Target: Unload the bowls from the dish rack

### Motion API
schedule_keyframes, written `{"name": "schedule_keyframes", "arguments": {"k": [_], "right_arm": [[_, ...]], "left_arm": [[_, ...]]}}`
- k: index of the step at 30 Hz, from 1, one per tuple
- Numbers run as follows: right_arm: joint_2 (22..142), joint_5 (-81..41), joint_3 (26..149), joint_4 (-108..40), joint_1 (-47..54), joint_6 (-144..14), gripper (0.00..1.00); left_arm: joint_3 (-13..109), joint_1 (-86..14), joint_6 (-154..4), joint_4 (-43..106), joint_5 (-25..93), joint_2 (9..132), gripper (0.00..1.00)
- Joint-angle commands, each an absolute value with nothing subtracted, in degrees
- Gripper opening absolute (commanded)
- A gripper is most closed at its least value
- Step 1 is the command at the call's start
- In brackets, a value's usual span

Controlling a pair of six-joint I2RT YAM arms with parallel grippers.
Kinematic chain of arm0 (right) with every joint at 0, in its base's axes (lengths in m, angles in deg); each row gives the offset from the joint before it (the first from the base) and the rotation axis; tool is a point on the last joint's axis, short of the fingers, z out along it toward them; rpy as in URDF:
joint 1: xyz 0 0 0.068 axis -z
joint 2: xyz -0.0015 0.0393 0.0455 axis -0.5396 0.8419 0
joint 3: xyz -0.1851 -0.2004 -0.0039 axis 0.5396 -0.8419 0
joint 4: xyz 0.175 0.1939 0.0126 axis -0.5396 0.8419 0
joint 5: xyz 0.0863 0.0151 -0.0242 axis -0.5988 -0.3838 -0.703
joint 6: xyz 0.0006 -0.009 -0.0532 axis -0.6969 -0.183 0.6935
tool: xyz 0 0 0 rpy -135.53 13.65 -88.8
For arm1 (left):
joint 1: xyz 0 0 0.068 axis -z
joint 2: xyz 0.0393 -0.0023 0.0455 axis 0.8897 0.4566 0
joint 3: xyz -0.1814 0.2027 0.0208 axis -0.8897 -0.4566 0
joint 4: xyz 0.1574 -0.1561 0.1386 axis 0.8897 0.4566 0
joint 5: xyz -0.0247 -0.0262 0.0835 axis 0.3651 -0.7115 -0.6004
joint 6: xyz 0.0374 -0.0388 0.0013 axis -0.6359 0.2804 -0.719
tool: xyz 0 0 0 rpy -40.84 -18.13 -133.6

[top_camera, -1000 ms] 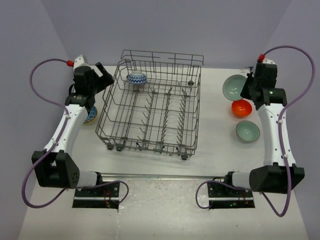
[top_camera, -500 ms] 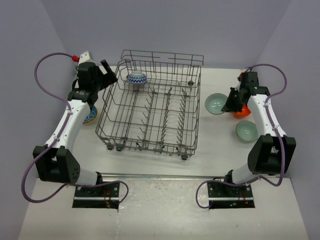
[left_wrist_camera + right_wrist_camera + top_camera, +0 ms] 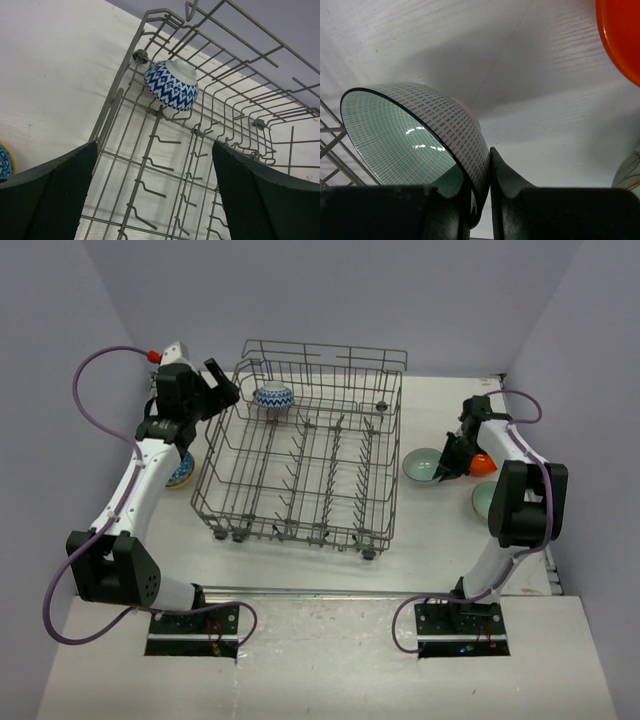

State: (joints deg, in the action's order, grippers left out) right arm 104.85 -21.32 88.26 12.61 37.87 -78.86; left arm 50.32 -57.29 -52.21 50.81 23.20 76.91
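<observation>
Your right jaws pinch the rim of a tilted mint green bowl [image 3: 420, 145] just right of the dish rack [image 3: 213, 455], close beside the orange bowl [image 3: 484, 464] and another mint bowl [image 3: 481, 502] on the counter [image 3: 430, 540]. Your left jaws gape wide and empty over the rack's far-left corner, where the blue-and-white bowl [image 3: 172, 86] sits foot-up among the wires.

Metal wire dish rack [image 3: 114, 103], glossy mint bowl [image 3: 395, 142], matt faintly grained table [image 3: 420, 45].

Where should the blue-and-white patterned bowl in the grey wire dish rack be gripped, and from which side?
Probably the white foot ring, from above: the blue-and-white patterned bowl lies inverted, foot uppermost, rim down among the wires, and the tall sides of the grey wire dish rack bar a sideways approach.
</observation>
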Motion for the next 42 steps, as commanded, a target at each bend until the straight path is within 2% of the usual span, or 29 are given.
{"name": "schedule_keyframes", "arguments": {"k": [1,14,17,20,22,24,29,30,36,37,39,40,41,42], "right_arm": [[105.00,-20.21,89.80,9.52,38.02,-80.10,0.00],[105.61,-13.62,84.53,8.37,38.28,-80.89,0.02],[105.26,-13.35,84.00,8.46,38.28,-81.16,0.13],[103.95,-13.88,83.47,8.02,38.28,-81.25,0.19],[102.55,-13.88,83.12,7.84,38.28,-81.51,0.32],[101.66,-13.97,83.03,7.84,38.28,-81.51,0.38],[99.29,-13.97,83.38,8.63,38.28,-81.42,0.46],[98.85,-13.88,83.47,8.81,38.28,-81.34,0.51],[93.41,-13.00,84.96,11.18,38.20,-81.07,0.56],[92.44,-12.91,86.18,11.79,38.11,-80.81,0.60],[89.55,-11.78,89.42,13.98,37.85,-80.20,0.63],[88.66,-10.90,90.92,14.87,37.76,-79.84,0.66],[87.35,-9.93,94.16,16.35,37.32,-78.88,0.74],[86.90,-9.75,95.84,17.06,36.97,-78.44,0.75]], "left_arm": [[53.08,-57.38,-50.76,49.61,25.70,77.48,0.96],[53.25,-57.38,-52.70,51.72,25.70,77.39,0.95],[53.34,-57.38,-52.78,51.72,25.70,77.31,0.95],[53.08,-57.38,-52.87,51.98,25.70,76.96,0.95],[52.99,-57.38,-53.14,52.07,25.26,76.43,0.96],[53.16,-57.38,-54.27,52.42,24.73,76.17,0.96],[55.36,-57.65,-57.61,54.62,20.70,75.99,0.96],[55.54,-57.73,-58.75,54.97,20.17,75.81,0.96],[55.45,-58.96,-60.43,57.96,14.71,74.85,0.97],[55.02,-59.49,-60.43,58.31,14.45,74.58,0.97],[53.96,-59.67,-60.87,59.19,13.84,74.32,0.97],[53.78,-59.75,-61.13,59.80,12.53,74.23,0.97],[53.43,-59.93,-61.74,60.85,11.73,74.14,0.97],[53.34,-60.02,-61.92,60.86,10.85,74.23,0.97]]}}
